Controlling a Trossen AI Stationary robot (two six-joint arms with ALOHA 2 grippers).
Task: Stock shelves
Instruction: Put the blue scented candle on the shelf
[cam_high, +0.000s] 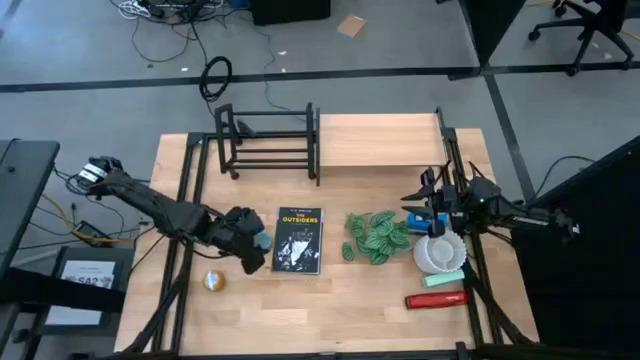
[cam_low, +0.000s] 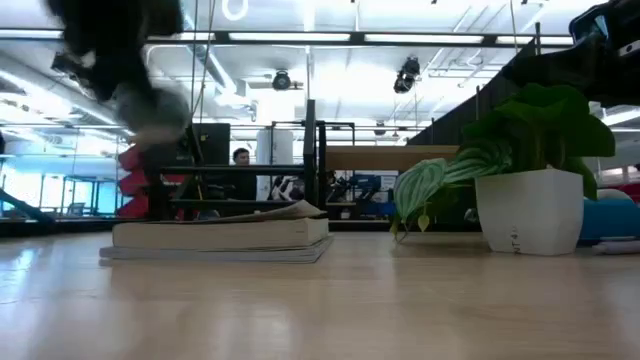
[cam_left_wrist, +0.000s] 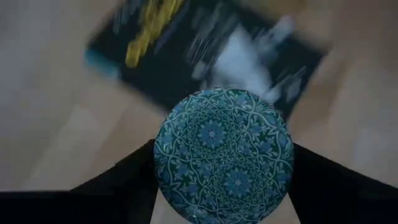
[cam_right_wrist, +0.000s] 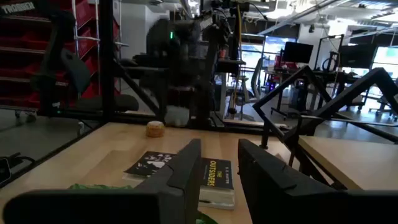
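The left hand (cam_high: 255, 243) is clamped on a round blue-green patterned tin (cam_left_wrist: 224, 152), one dark finger on each side of its widest part, held above the wooden worktop (cam_high: 330, 310) just beside the black paperback book (cam_high: 299, 240). The tin looks rigid and light, but its smooth curved wall is likely slippery; a hold across the full diameter is the safe one. The book lies flat and should be taken by an edge, since it will flex. A small round yellowish object (cam_high: 214, 281) sits near the front edge. The right hand (cam_high: 436, 212), fingers apart, hovers over the white dish (cam_high: 440, 252), beside the green leafy plant in a white pot (cam_high: 377, 236). Farther back stand the black metal-bar rack (cam_high: 268, 141) and the light wooden board shelf (cam_high: 378, 140), both apparently unstocked.
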